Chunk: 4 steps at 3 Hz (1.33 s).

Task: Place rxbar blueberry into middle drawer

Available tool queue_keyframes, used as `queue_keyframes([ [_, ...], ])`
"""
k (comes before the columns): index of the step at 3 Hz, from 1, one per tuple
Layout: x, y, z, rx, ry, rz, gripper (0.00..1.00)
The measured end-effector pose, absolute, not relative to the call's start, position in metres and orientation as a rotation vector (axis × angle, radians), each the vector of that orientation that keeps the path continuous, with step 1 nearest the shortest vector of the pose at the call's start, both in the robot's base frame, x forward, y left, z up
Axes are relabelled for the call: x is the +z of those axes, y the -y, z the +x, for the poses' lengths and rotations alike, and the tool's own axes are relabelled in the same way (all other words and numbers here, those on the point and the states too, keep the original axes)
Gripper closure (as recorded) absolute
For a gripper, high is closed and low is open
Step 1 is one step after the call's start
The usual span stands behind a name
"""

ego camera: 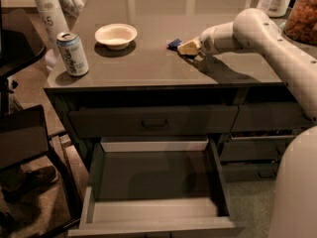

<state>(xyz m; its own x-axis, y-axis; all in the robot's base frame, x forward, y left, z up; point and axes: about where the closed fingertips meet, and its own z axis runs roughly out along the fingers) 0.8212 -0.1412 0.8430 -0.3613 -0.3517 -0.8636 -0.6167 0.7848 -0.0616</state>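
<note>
The rxbar blueberry (173, 44) lies on the countertop's right half; only its dark blue left end shows. My gripper (188, 47) is down at the counter surface, right against the bar's right end, and covers the rest of it. The arm reaches in from the right. The middle drawer (153, 209) is pulled out below the counter's front edge, with a bare grey floor and pale inner walls.
A white-and-blue soda can (73, 53) stands at the counter's front left. A white bowl (115, 35) sits behind it. A closed top drawer (153, 122) with a handle is above the open one. Jars stand at the far right (302, 19). A dark chair (25, 133) is at the left.
</note>
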Motion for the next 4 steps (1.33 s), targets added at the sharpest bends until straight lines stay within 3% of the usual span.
queue_keyframes([
  [1, 0.8426, 0.1396, 0.8179, 0.344, -1.971, -0.732, 0.84],
  [2, 0.8410, 0.1372, 0.8154, 0.356, -1.964, -0.753, 1.00],
  [4, 0.8447, 0.1413, 0.8096, 0.409, -1.960, -0.806, 1.00],
])
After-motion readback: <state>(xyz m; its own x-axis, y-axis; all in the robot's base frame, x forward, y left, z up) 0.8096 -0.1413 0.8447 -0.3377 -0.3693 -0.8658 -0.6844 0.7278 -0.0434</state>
